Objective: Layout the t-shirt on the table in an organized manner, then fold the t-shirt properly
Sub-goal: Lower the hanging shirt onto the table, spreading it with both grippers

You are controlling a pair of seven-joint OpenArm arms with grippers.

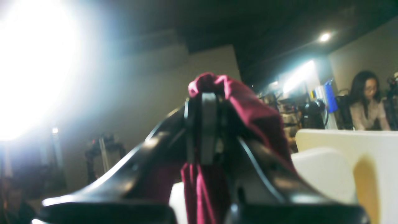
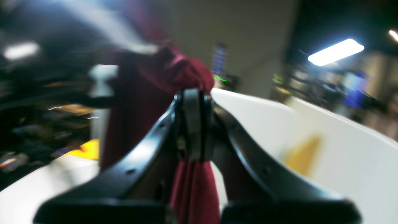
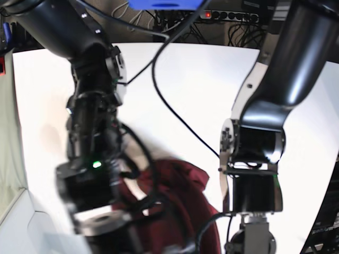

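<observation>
Both my arms held the maroon t-shirt (image 3: 183,196) bunched above the table (image 3: 201,79), left gripper (image 1: 205,124) and right gripper (image 2: 192,124) clamped tight on folds. Blurred views suggested motion; I judged uneven pulling could slip a fold free.

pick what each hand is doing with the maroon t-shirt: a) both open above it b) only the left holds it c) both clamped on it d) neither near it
c: the left hand and the right hand each have their jaws closed on bunched t-shirt fabric.
</observation>
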